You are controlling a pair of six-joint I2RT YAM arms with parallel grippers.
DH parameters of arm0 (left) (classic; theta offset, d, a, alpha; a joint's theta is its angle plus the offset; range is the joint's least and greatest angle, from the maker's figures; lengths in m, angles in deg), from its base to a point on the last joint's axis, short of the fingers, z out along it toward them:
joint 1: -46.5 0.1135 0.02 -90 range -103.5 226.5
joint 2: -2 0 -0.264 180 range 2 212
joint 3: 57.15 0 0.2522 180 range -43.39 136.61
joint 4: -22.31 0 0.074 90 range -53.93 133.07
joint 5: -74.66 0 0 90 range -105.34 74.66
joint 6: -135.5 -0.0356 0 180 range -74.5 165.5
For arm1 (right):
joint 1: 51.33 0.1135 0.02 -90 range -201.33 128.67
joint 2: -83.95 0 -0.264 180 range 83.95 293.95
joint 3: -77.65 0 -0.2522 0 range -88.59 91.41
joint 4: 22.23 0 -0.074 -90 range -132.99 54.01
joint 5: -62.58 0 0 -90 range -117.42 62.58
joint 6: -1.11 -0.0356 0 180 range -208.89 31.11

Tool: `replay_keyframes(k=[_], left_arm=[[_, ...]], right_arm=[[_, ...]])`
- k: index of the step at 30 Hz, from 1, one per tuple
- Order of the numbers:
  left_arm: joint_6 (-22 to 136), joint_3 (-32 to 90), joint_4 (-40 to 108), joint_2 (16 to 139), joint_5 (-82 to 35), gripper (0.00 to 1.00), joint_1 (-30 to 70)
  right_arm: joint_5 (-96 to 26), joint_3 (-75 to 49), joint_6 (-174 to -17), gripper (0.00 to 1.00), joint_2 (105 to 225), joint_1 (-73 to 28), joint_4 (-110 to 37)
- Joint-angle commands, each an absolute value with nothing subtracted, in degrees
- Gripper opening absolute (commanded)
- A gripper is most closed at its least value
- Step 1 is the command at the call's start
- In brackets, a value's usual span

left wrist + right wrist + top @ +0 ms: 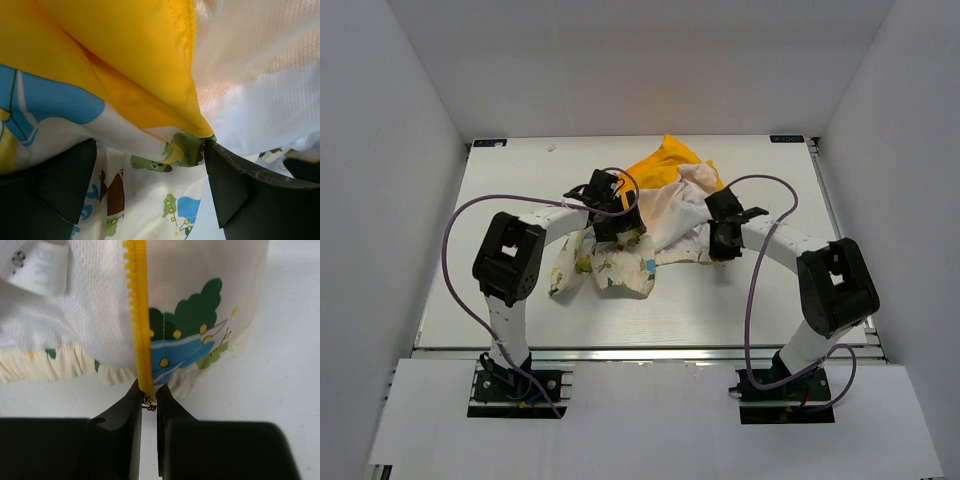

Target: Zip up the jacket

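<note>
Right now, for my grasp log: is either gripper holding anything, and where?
The right gripper pinches the jacket by the bottom end of its yellow zipper tape. The left gripper stands open around fabric, gripping nothing.

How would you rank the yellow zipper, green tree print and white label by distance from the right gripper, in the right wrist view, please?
1. yellow zipper, its end inside the right gripper.
2. green tree print, upper right.
3. white label, far upper left.

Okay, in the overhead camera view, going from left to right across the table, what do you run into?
Left arm's black elbow joint → left gripper → jacket's yellow part → right gripper → right arm's black elbow joint.
</note>
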State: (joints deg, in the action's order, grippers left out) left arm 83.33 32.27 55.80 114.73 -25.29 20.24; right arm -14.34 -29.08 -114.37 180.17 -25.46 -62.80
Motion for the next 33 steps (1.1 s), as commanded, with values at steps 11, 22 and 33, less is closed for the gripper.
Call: replay_keyframes(k=[11,22,33], left_arm=[[82.8,35.1,58.3,117.1,-21.9,0.98,20.3],[85.6,36.1,60.5,118.5,-19.3,0.98,20.5],[87.5,36.1,61.8,118.9,-21.7,0.98,23.8]], right_arm=[[-21.8,-21.9,-101.7,0.00,160.0,-25.0,-73.1],[-37.8,-25.5,-87.5,0.00,165.4,-1.4,-66.4],[-33.6,-36.7,-91.7,0.00,176.1,3.3,-60.9]])
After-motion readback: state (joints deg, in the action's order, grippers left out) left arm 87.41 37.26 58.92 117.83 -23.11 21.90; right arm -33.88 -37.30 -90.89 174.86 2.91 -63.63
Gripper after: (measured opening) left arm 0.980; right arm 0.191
